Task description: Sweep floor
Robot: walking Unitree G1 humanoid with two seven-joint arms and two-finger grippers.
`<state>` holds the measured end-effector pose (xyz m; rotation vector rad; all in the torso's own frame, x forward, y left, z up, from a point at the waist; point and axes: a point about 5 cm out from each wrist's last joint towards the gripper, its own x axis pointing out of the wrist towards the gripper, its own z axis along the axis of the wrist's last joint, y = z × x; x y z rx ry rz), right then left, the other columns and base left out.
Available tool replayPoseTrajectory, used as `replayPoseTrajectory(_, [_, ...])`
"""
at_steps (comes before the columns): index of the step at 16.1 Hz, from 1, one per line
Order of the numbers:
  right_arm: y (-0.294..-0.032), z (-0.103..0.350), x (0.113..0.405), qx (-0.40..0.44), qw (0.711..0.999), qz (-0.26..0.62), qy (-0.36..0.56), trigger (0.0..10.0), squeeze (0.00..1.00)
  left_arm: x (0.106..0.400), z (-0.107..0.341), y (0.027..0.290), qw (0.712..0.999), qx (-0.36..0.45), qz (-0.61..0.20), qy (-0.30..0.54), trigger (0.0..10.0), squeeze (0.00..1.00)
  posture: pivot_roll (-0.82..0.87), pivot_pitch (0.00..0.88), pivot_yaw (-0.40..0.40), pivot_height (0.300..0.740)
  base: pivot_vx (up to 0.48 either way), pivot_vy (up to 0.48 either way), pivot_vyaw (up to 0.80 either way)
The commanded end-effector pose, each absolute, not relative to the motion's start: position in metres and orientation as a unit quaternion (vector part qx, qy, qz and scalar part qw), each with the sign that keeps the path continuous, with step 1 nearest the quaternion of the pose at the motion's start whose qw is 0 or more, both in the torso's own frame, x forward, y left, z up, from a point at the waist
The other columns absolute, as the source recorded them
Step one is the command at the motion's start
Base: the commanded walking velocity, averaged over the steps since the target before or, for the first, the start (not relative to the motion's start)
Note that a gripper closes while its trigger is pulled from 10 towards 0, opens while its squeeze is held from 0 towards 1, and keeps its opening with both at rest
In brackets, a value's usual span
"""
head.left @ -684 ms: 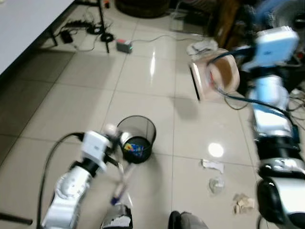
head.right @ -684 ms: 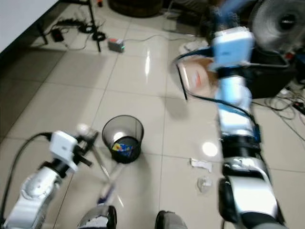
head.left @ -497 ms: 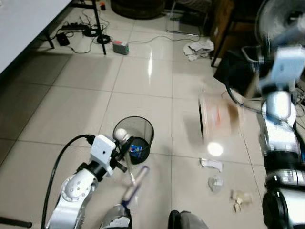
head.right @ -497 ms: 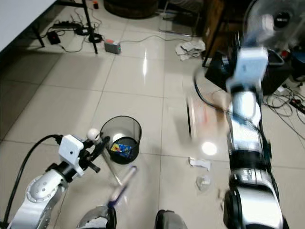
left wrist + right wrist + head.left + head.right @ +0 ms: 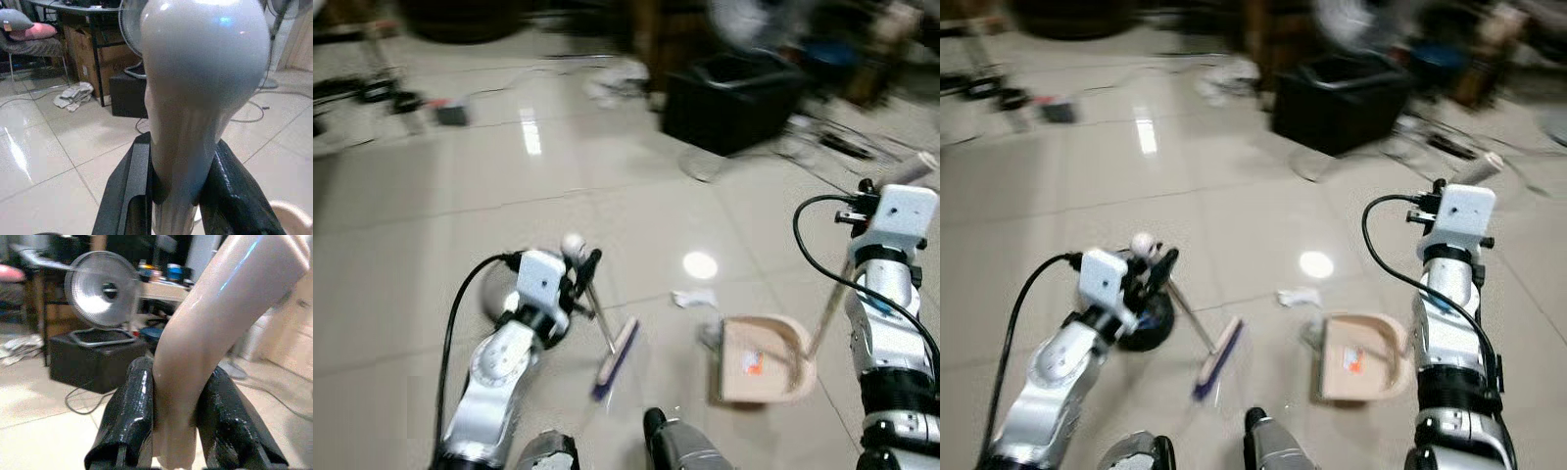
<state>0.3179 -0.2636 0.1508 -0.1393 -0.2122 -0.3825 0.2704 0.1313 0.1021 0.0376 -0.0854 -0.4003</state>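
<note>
Mid-sweep, our left pincer [image 5: 579,272] pinched the small white-handled broom [image 5: 616,351], right pincer [image 5: 1446,201] clamped the beige long-handled dustpan [image 5: 1361,358]; crumpled white paper scrap [image 5: 693,298] likely needed brushing pan-ward next.

I'm looking down at a glossy beige tiled floor [image 5: 431,196], pretty blurry. The tan dustpan [image 5: 761,360] sits flat on it. Just left of the dustpan lies the broom head [image 5: 616,356], a crumpled white scrap [image 5: 693,298] beyond it, and a black box [image 5: 732,88] well behind.

Glossy tiled floor [image 5: 431,196]; smooth glossy plastic broom handle [image 5: 195,98].
</note>
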Motion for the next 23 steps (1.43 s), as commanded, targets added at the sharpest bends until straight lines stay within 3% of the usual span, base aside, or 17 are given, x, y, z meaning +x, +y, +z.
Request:
replayPoseTrajectory(1, [-0.258, 0.163, 0.317, -0.042, 0.974, -0.176, -0.135, 10.0, 0.00, 0.274, 0.102, 0.137, 0.985, 0.011, -0.170, -0.036, 10.0, 0.00, -0.02, 0.142, 0.024, 0.740, 0.000, 0.000, -0.78])
replayPoseTrajectory(7, [-0.220, 0.137, 0.314, 0.021, 0.993, -0.086, -0.081, 10.0, 0.00, 0.291, 0.103, 0.170, 0.995, 0.047, -0.079, -0.031, 10.0, 0.00, -0.04, 0.146, 0.021, 0.740, 0.000, 0.000, -0.80])
replayPoseTrajectory(11, [-0.200, 0.116, 0.313, 0.045, 0.997, -0.053, -0.032, 10.0, 0.00, 0.301, 0.106, 0.178, 0.996, 0.071, -0.044, -0.025, 10.0, 0.00, -0.03, 0.158, 0.020, 0.740, 0.000, -0.182, 0.00])
replayPoseTrajectory(23, [-0.205, 0.114, 0.310, 0.013, 0.998, -0.055, -0.029, 10.0, 0.00, 0.300, 0.102, 0.179, 0.996, 0.082, -0.026, -0.025, 10.0, 0.00, -0.04, 0.167, 0.030, 0.740, 0.000, -0.244, 0.00])
